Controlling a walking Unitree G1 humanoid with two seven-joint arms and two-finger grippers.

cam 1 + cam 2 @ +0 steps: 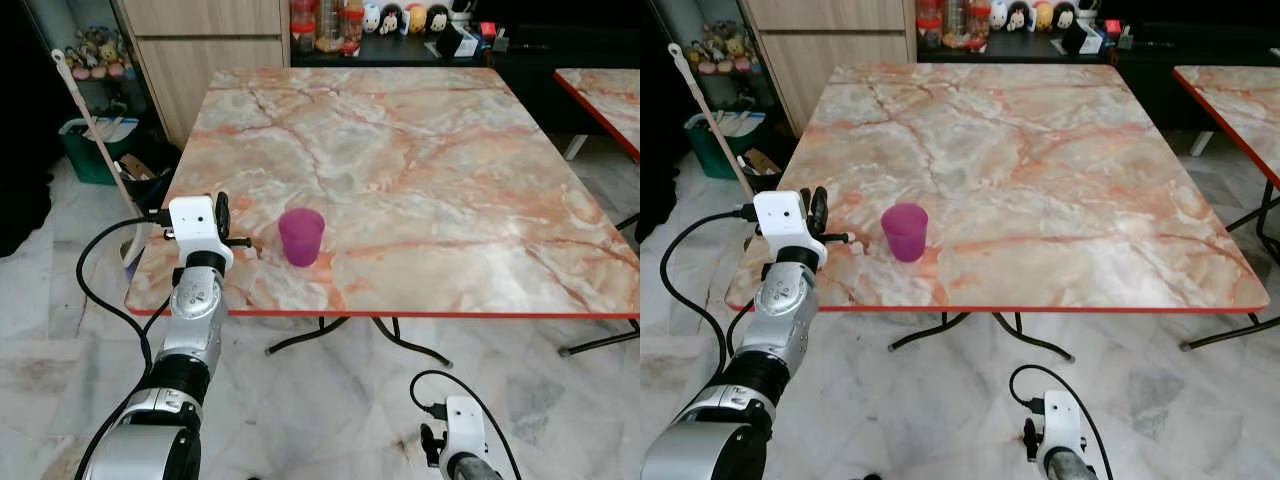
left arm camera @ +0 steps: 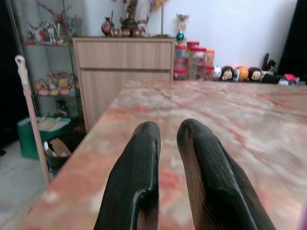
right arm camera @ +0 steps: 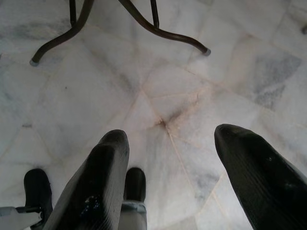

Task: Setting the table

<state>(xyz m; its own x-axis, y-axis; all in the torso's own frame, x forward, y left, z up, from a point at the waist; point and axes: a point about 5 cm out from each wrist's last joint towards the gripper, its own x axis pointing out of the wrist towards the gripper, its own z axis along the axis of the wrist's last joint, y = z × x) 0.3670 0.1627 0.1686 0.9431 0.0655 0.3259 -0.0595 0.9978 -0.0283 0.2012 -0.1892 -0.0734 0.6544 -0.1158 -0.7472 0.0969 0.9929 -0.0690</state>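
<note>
A translucent purple cup [image 1: 301,236] stands upright near the front left of the marble table [image 1: 420,160]. My left gripper [image 1: 222,214] is raised at the table's front-left corner, a short way left of the cup and apart from it. In the left wrist view its fingers [image 2: 139,158] lie close together over the tabletop with nothing between them. My right gripper [image 3: 170,136] hangs low beside the table, open above the tiled floor, with nothing in it.
A second red-edged table [image 1: 605,90] stands at the right. Behind the table are a wooden cabinet [image 1: 205,45] and a dark shelf with jars and toy figures [image 1: 400,20]. A mop handle [image 1: 92,125] and a green bin [image 1: 85,150] stand at the left. Curved black table legs [image 1: 330,332] are underneath.
</note>
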